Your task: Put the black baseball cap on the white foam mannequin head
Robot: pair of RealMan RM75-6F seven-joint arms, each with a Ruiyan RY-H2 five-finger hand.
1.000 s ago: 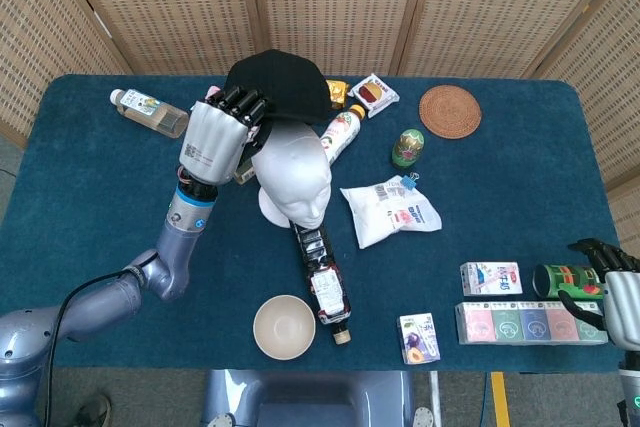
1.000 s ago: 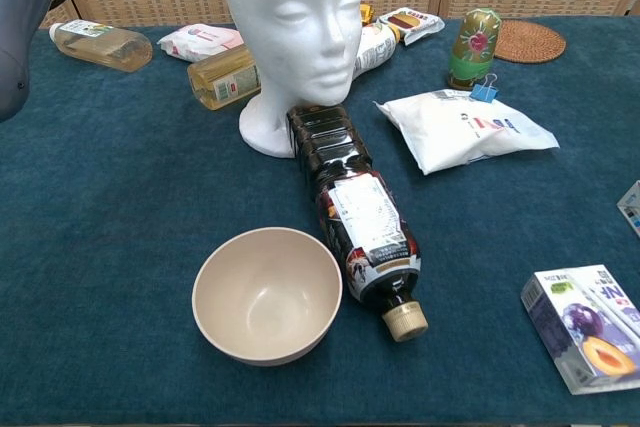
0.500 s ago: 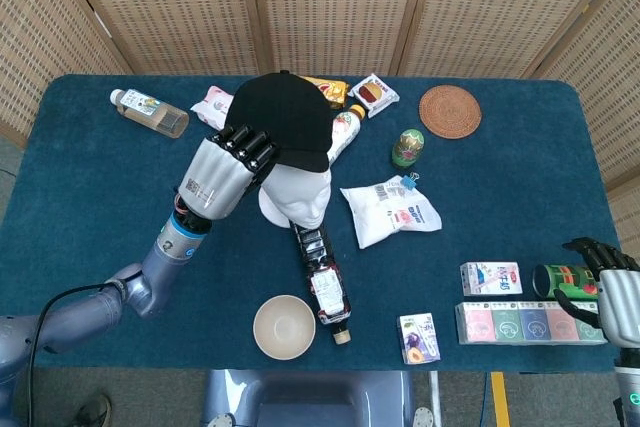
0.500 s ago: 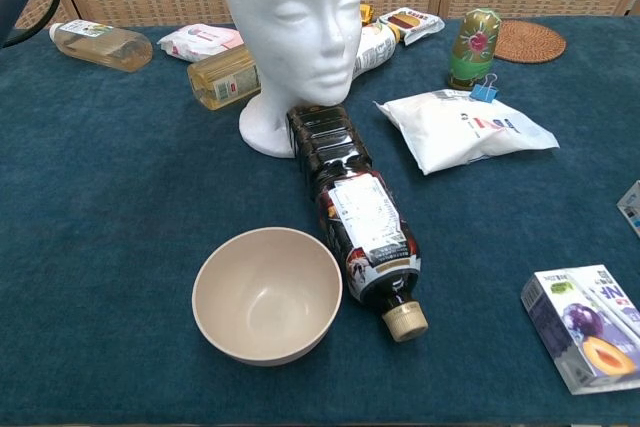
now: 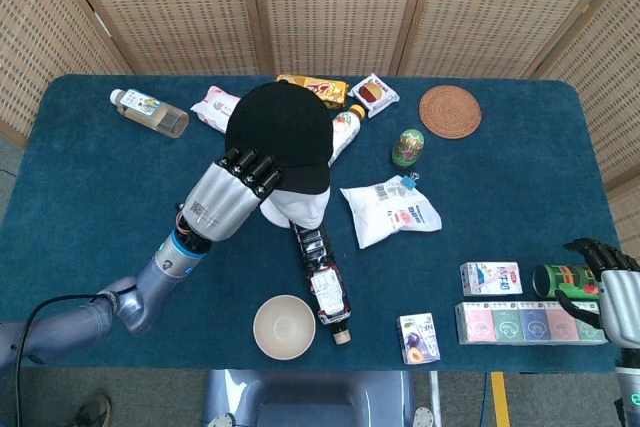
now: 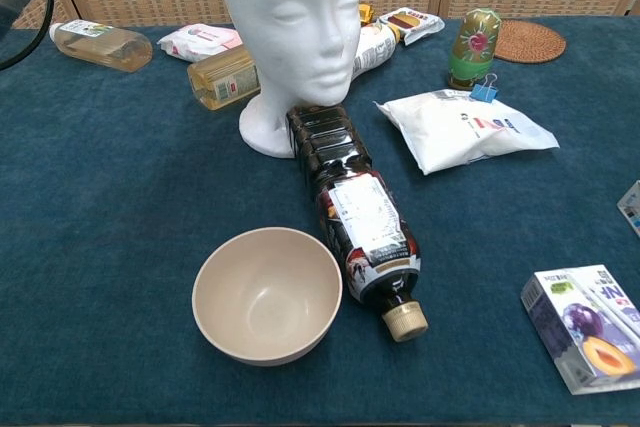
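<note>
We see the left hand [image 5: 232, 194] gripping the black cap [image 5: 279, 137] at its rim, fingers [image 5: 252, 169] curled over the near-left edge, so that the crown can be steered from the side without covering the top of the mannequin head [image 6: 291, 22]. The cap sits over the top of that head; in the head view only the lower face and base show below the cap. The chest view shows just a dark sliver of the cap at the upper frame edge, so we cannot tell how deep it is seated.

The cap's long axis runs from the far side of the table [image 5: 90, 207] toward the camera, roughly in line with the face. The brim appears to lie at the near end, above the forehead, though dark on dark makes its edge hard to trace.

The right hand [image 5: 610, 282] is held above the table near its right edge beside a green can [image 5: 563, 280], fingers loosely curled; whether it grips the can we cannot tell.

A dark bottle [image 6: 355, 210] lies against the mannequin's base, with a bowl [image 6: 267, 293] just beside it.
</note>
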